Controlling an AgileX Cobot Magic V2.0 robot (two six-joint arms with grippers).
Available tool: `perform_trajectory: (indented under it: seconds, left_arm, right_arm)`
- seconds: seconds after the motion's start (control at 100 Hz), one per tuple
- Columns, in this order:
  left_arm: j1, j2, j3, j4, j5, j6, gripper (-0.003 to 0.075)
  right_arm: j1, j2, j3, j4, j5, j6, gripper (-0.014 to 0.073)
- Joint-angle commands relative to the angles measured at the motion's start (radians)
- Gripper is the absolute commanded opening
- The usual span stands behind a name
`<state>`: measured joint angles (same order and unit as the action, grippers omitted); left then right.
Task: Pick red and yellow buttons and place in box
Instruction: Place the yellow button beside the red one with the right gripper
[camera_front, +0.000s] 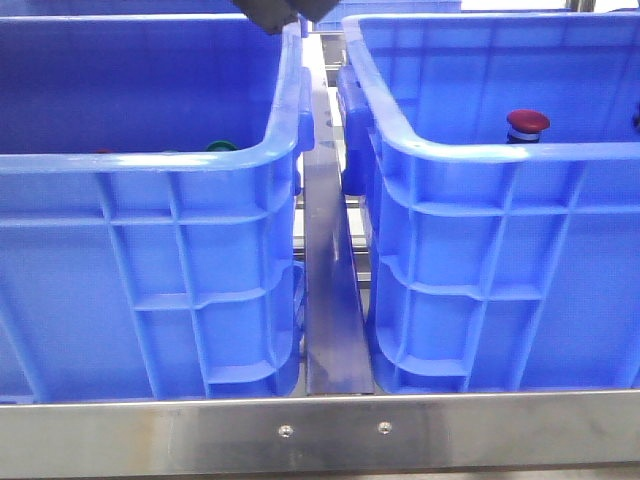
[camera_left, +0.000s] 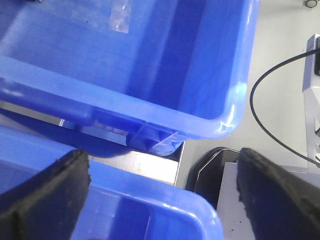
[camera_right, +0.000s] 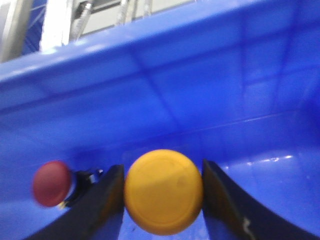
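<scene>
the right gripper (camera_right: 162, 200) clamps the yellow button (camera_right: 163, 191) inside the box (camera_right: 210, 95), red button (camera_right: 51, 183) at nine o'clock; left gripper (camera_left: 162, 195) hangs open, empty.

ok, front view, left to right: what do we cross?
Left blue crate with a green button cap just showing over its rim → metal divider rail in the gap → right blue crate with the red button inside it.
</scene>
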<state>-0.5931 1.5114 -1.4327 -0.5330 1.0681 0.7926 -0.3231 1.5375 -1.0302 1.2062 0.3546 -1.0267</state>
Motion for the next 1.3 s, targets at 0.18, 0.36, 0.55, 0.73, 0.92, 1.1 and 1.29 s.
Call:
perform_trajectory:
  seconds: [0.18, 0.36, 0.55, 0.73, 0.92, 1.1, 1.29]
  left_arm:
    - [-0.008, -0.041, -0.025, -0.05, -0.034, -0.002, 0.0566]
    - [-0.008, -0.041, -0.025, -0.05, -0.034, -0.002, 0.0566]
    - [-0.008, -0.041, -0.025, -0.05, -0.034, -0.002, 0.0566]
    - [-0.008, -0.041, -0.025, -0.05, -0.034, -0.002, 0.0566]
    - [-0.008, -0.041, -0.025, -0.05, -0.034, -0.002, 0.0566]
    - [-0.008, -0.041, -0.025, -0.05, -0.034, -0.002, 0.0566]
    - [-0.006, -0.041, -0.025, -0.05, -0.034, -0.002, 0.0564]
  right_arm:
    - [0.036, 0.111, -0.128, 0.049, -0.023, -0.009, 0.015]
    - [0.052, 0.177, -0.156, 0.049, -0.024, -0.009, 0.015]
    - [0.052, 0.185, -0.156, 0.042, -0.02, -0.009, 0.0225]
    - [0.052, 0.185, -0.156, 0.042, -0.012, -0.009, 0.0457]
    - [0.052, 0.167, -0.156, 0.043, 0.007, -0.009, 0.047]
    - [0.052, 0.096, -0.152, 0.009, 0.063, -0.009, 0.047]
    - [0.052, -0.021, -0.14, -0.064, 0.091, -0.009, 0.0464]
